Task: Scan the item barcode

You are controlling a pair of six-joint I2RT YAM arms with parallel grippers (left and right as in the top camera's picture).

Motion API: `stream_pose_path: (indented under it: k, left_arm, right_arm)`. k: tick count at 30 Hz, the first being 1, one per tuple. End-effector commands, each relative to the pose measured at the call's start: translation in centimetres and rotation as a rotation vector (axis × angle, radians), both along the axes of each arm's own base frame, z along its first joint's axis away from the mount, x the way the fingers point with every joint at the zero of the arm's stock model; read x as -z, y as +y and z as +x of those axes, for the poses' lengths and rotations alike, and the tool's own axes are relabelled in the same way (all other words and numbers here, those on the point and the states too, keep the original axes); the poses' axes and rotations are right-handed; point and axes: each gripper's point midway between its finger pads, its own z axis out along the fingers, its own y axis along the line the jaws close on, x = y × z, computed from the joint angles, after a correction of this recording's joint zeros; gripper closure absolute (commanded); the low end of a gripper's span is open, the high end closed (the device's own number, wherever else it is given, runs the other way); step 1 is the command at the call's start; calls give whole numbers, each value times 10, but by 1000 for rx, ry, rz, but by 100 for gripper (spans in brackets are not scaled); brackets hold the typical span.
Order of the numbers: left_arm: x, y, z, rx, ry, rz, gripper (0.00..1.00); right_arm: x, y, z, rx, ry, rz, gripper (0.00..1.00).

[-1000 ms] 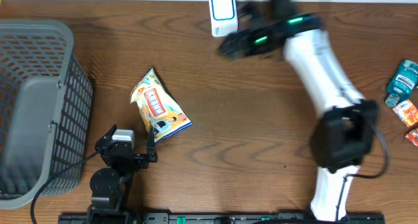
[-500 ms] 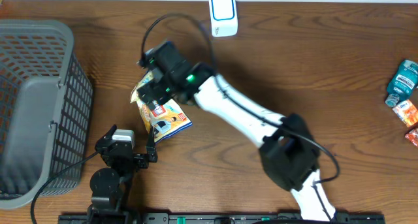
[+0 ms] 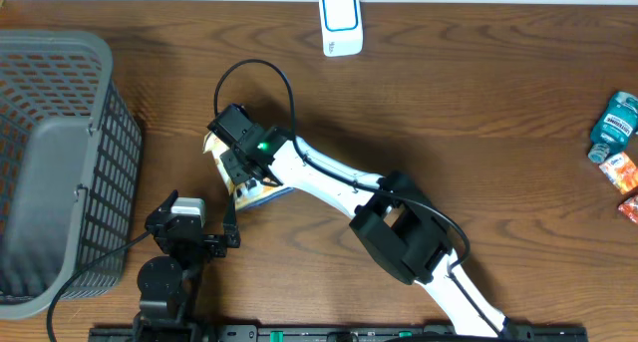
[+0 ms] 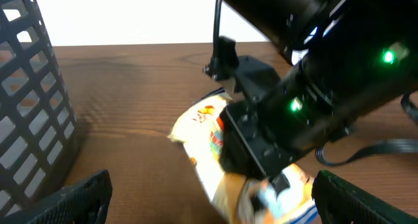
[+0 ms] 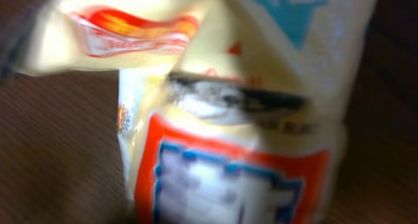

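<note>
The snack packet point(image 4: 199, 127) lies on the table point(image 3: 449, 103) right under the right gripper point(image 3: 239, 170); whether its jaws are shut, I cannot tell. It is crumpled, pale yellow with red and blue print; the left gripper point(image 4: 212, 204) nearby gapes open

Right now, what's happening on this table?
The right claw is down on the yellow-and-orange crinkly snack bag lying on the wooden table; whether it has closed on it isn't clear. The left claw sits open just beside the bag, holding nothing. The white-and-blue scanner at the far edge is untouched, so no scan yet.
</note>
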Motion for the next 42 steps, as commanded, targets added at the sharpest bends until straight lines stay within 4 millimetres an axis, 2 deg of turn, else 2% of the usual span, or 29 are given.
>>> stream_pose_path:
  k: [1,4,7,9,12,13,15,16,18,23,30,34,36,42]
  left_arm:
    - [12,0,-1,1,37,-3,2]
    - [12,0,-1,1,37,-3,2]
    - [12,0,-1,1,37,-3,2]
    - [12,0,-1,1,37,-3,2]
    - [12,0,-1,1,37,-3,2]
    - [12,0,-1,1,37,-3,2]
    - [12,0,-1,1,37,-3,2]
    - [12,0,-1,1,37,-3,2]
    - [12,0,-1,1,37,-3,2]
    - [12,0,-1,1,37,-3,2]
    - [12,0,-1,1,37,-3,2]
    - [12,0,-1,1,37,-3,2]
    - [12,0,-1,1,37,-3,2]
    - [12,0,-1,1,37,-3,2]
  right_arm:
    - [25,-30,9,90,39,-80,99]
    - [6,-51,13,100,113,-63,99]
    - [-24,-68,7,2,255,46,99]
    - [-52,-74,2,-118,357,203,99]
    - [-102,-90,-8,-272,534,532,99]
    - [-117,-99,-10,-291,590,632,99]
    - [-132,-120,-9,-265,688,751,99]
    - [-138,-141,-8,-186,777,791,99]
    - [-142,-160,-11,-82,883,793,99]
    - [-158,-189,-28,175,1181,773,99]
    - [-160,-207,-16,252,1198,802,99]
    - [-158,-210,-15,305,1236,780,99]
    - [-154,-212,-14,251,1172,774,99]
    - [-151,-215,-18,-176,780,817,99]
